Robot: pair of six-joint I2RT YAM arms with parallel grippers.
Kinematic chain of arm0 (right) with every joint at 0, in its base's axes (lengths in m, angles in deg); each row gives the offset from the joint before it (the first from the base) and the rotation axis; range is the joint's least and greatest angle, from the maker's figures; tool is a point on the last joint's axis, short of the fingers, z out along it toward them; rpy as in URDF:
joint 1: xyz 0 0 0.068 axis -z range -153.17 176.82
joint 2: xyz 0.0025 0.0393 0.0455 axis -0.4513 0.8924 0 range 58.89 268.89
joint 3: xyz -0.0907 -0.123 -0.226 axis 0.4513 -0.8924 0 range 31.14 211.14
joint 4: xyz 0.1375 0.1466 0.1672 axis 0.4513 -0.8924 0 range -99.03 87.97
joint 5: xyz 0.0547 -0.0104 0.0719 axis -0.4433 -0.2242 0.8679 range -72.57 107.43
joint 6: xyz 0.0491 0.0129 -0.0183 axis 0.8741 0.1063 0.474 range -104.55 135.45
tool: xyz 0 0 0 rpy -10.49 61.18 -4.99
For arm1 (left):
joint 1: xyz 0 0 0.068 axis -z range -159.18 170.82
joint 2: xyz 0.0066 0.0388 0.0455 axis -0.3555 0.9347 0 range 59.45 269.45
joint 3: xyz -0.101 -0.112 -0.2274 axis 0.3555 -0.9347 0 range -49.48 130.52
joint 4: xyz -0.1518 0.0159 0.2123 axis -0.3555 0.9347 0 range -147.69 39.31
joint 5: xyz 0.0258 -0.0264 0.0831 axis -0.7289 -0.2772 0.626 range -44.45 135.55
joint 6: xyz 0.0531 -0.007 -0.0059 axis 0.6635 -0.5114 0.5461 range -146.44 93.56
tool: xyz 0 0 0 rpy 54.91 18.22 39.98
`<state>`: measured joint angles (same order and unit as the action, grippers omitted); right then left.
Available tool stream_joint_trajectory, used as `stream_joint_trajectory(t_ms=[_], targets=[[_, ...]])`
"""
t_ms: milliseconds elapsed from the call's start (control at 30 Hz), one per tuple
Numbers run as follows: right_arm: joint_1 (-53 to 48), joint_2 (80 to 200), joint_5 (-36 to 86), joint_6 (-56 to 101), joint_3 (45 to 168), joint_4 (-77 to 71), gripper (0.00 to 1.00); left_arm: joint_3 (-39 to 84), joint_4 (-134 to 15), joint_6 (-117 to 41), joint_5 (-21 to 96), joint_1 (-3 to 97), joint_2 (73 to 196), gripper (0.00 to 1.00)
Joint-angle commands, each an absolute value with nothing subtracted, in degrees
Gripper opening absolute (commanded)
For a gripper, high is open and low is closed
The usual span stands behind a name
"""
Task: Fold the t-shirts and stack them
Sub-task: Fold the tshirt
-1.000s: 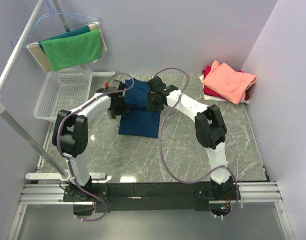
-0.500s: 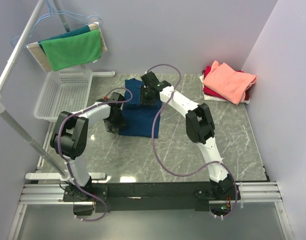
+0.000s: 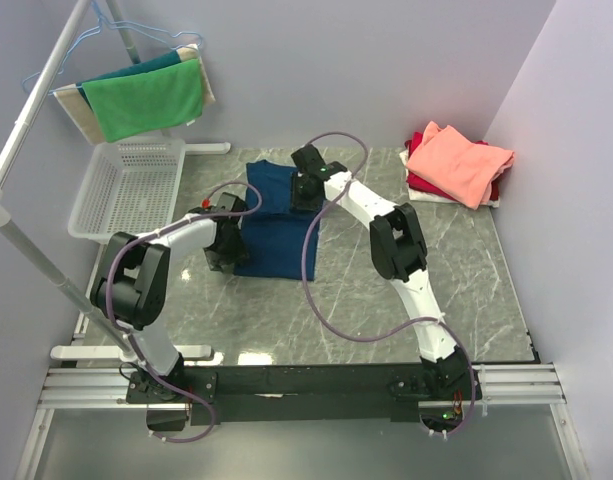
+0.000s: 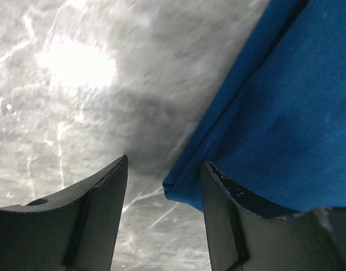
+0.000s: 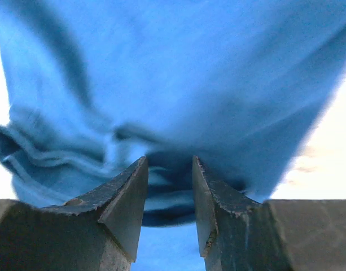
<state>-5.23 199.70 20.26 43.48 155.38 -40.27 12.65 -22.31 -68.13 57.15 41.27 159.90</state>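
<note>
navy t-shirt lies folded mid-table. left gripper fingers apart at its near-left edge, hem beside one finger. right gripper apart at the far end; blurred, possibly touching cloth. salmon-pink t-shirt sits on red t-shirt, far right.

On the table, one t-shirt lies central, folded t-shirts far right; a basket left.

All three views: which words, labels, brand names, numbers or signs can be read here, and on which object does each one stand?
None can be read in any view.
The navy t-shirt shows only plain cloth here, no print.
The salmon-pink t-shirt, the white basket and the green cloth show no lettering.
</note>
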Motion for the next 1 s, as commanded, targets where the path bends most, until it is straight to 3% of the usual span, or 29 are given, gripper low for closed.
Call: stream_joint_trajectory(t_ms=[0, 367, 600, 733, 967], targets=[[-1.83, 200.39, 18.66, 43.31, 158.49, -40.00, 0.44, 9.23, -16.12, -67.57, 59.00, 41.39, 157.81, 0.58], [1.25, 192.69, 16.30, 42.26, 156.75, -41.31, 0.44, 6.33, -15.33, -68.53, 57.59, 43.85, 152.80, 0.59], [1.16, 168.25, 17.25, 43.48, 119.78, -30.34, 0.54, 2.92, -19.97, -72.31, 52.60, 43.76, 139.38, 0.66], [-0.24, 159.99, 23.47, 44.89, 109.47, -28.41, 0.56, -2.80, -26.56, -74.25, 47.32, 43.06, 134.69, 0.67], [-4.28, 154.69, 30.43, 45.94, 96.20, -21.39, 0.60, -12.38, -39.73, -73.72, 38.44, 40.95, 136.97, 0.62]])
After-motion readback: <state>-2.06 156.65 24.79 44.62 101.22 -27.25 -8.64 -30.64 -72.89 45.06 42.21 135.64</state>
